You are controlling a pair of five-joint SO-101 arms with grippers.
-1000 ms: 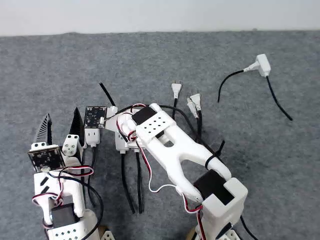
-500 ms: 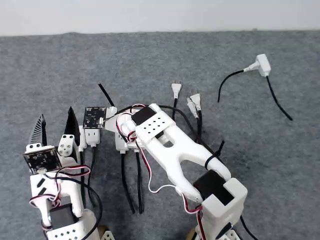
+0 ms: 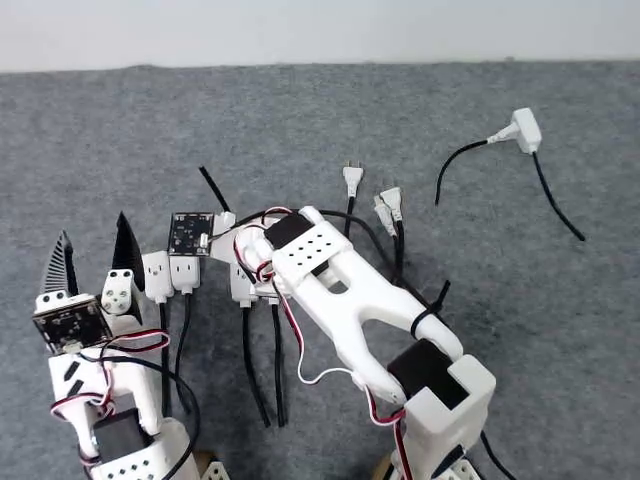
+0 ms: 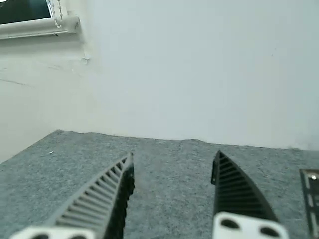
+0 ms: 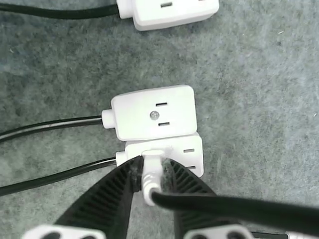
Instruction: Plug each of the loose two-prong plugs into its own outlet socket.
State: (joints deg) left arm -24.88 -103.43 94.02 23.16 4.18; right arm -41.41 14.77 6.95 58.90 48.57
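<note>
A white two-prong plug (image 5: 149,186) sits nipped between the black fingers of the right gripper (image 5: 151,166), which close snugly on its sides. Its nose is pressed against a white outlet socket (image 5: 188,149) lying flat on the grey mat; whether the prongs are seated in the slots cannot be told. The plug's black cord (image 5: 234,208) runs off past one finger. A second outlet socket (image 5: 149,117) lies touching the first, side against side, its two slots and centre screw facing up, and a third socket (image 5: 169,10) lies a little apart beyond it. Each socket trails its own black cord.

From the high view, three loose two-prong plugs (image 3: 352,178) (image 3: 388,203) lie near each other on the mat (image 3: 480,300), just beyond the right arm's forearm, prongs pointing away from the arms. Another white plug (image 3: 524,128) lies well apart toward the far right corner, with black cord to either side of it. Two more white sockets (image 3: 170,273) lie side by side between the arms.

The left gripper (image 3: 92,225) hangs at the near left, away from all the plugs, its ribbed fingers (image 4: 107,199) spread wide and holding nothing
</note>
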